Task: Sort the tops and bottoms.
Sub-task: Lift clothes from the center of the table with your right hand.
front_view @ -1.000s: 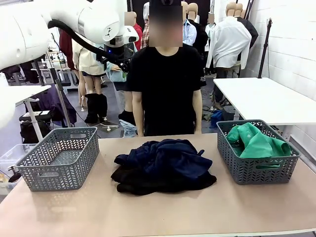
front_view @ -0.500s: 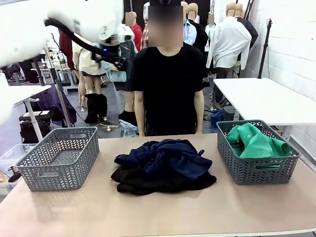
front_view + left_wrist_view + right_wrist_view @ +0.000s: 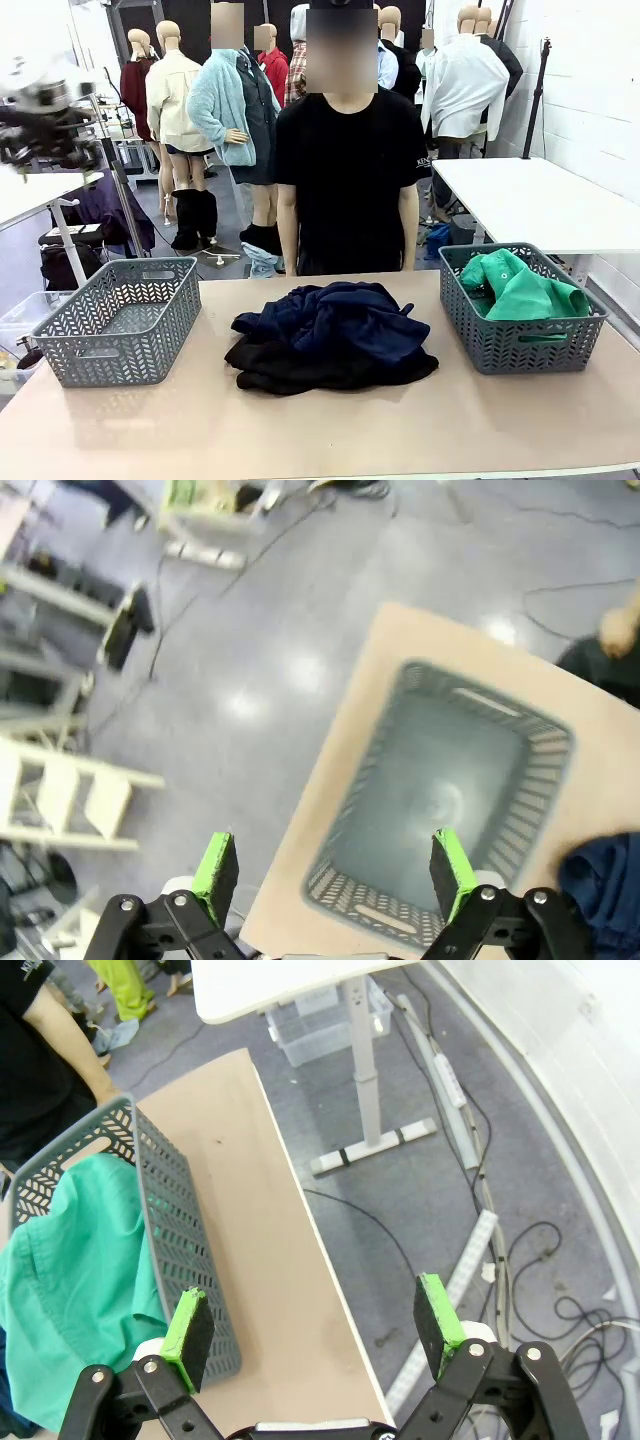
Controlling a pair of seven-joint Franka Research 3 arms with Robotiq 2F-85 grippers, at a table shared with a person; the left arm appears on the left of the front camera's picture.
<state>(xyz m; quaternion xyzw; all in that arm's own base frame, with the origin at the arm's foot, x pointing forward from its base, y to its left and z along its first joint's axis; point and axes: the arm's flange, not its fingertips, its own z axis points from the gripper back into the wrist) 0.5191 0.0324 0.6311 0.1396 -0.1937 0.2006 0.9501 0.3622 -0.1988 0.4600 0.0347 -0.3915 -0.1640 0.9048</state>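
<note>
A dark navy shirt (image 3: 335, 318) lies crumpled at the table's middle on top of black cloth (image 3: 300, 368); I cannot tell what kind of garment the black cloth is. The bright green shirt (image 3: 520, 288) fills the right grey basket (image 3: 500, 350). My left gripper (image 3: 332, 875) is open, high above the empty left basket (image 3: 455, 800), with a corner of the navy shirt (image 3: 605, 880) at the lower right. In the front view the left arm's dark end (image 3: 40, 125) is blurred at the far left. My right gripper (image 3: 312, 1325) is open above the table's right edge, beside the green shirt (image 3: 70, 1280).
The empty left basket (image 3: 120, 320) stands at the table's left. A person in a black T-shirt (image 3: 345, 180) stands at the far side, arms down. Beyond the right basket wall (image 3: 180, 1250) there is a strip of bare table, then floor with cables. A white table (image 3: 540, 200) stands at the back right.
My left arm has swung from the top centre of the front view out to the far left. The garments and baskets have not moved.
</note>
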